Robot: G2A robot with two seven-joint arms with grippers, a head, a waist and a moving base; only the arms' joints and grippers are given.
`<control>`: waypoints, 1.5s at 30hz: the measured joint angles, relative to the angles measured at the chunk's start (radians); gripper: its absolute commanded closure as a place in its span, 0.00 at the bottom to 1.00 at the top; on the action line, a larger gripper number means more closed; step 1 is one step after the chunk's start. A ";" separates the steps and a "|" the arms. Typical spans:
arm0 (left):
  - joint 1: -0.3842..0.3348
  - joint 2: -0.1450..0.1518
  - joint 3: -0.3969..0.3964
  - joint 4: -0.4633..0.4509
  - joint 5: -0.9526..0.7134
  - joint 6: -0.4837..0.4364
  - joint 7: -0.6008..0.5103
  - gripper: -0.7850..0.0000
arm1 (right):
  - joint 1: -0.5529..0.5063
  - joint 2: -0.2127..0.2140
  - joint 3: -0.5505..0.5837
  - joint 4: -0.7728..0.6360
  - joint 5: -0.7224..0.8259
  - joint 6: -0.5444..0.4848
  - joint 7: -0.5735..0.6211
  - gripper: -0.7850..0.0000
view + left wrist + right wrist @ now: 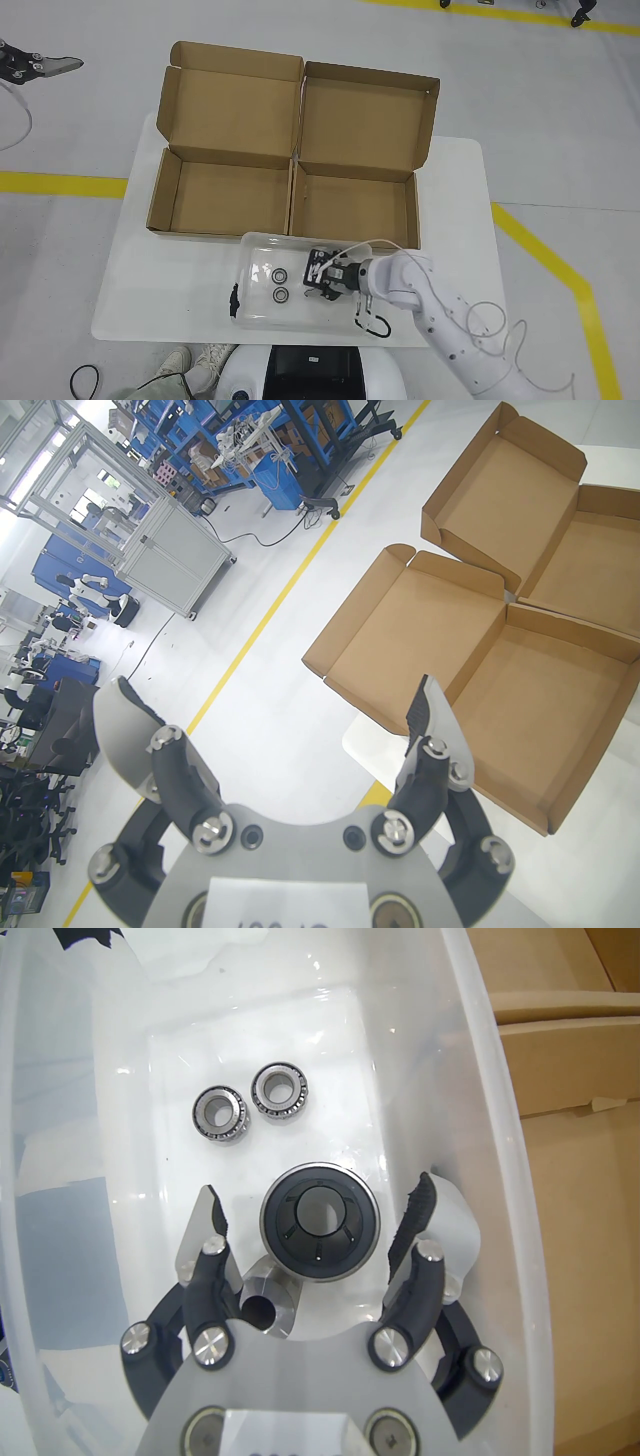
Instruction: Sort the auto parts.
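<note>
Inside the clear bin, my right gripper stands spread either side of the black bearing; my left gripper gapes too

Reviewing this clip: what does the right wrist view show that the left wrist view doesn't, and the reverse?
Right wrist view: the right gripper inside the clear bin, jaws open on either side of a large black bearing without touching it. Two small bearings lie side by side beyond it, and a metal sleeve lies close to it.
Left wrist view: the left gripper, jaws open and empty, out past the table corner, with a yellow floor line below.
Shared: the open cardboard boxes.
</note>
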 measured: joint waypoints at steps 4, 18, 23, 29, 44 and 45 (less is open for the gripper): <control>0.000 0.000 0.000 0.000 0.000 0.000 0.000 0.00 | 0.009 0.000 -0.006 0.016 0.006 0.005 -0.014 0.67; 0.000 0.000 0.000 0.000 0.000 0.000 0.000 0.00 | -0.010 0.019 0.014 0.013 0.000 -0.028 -0.123 1.00; 0.000 0.000 0.000 0.000 0.000 0.000 0.000 0.00 | -0.007 0.022 0.018 0.031 0.037 -0.047 -0.181 1.00; 0.000 0.000 0.000 0.000 0.000 0.000 0.000 0.00 | 0.011 0.025 0.018 0.052 0.050 -0.104 -0.288 1.00; 0.000 0.000 0.000 0.000 0.000 0.000 0.000 0.00 | 0.067 0.037 0.050 0.022 -0.064 -0.194 -0.726 1.00; 0.000 0.000 0.000 0.000 0.000 0.000 0.000 0.00 | 0.078 0.036 0.048 0.026 -0.069 -0.193 -0.746 1.00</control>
